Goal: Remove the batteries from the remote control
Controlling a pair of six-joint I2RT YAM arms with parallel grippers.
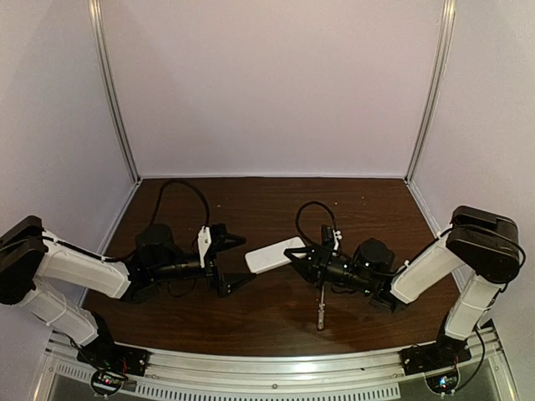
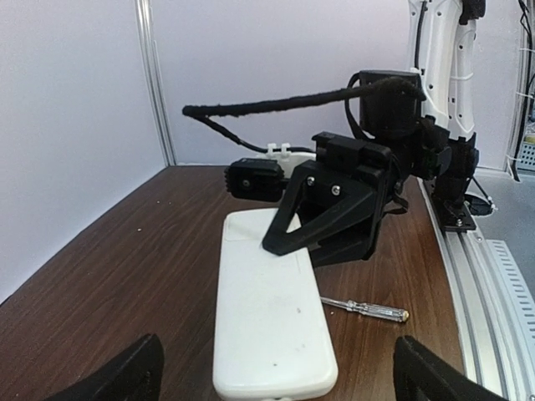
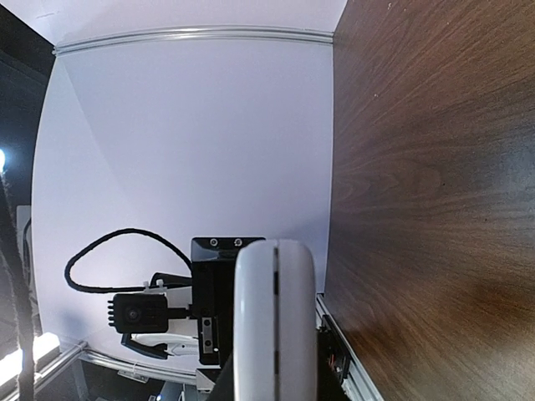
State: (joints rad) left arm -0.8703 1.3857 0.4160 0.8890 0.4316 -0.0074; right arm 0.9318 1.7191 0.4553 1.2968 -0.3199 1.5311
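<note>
The remote control [image 1: 274, 254] is pinched by the right tool [image 1: 294, 256], near the spread left tool [image 1: 247, 261].

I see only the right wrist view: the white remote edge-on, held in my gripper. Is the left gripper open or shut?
Observer: Open. In the top view the left gripper has its fingers spread wide, at the free end of the remote control.
Operator: Do they touch the remote?
Observer: No. In the left wrist view both fingers stand clear of it, one on each side.
Operator: Is any tool near?
Observer: Yes, a screwdriver lies on the table, close under the right arm.
</note>
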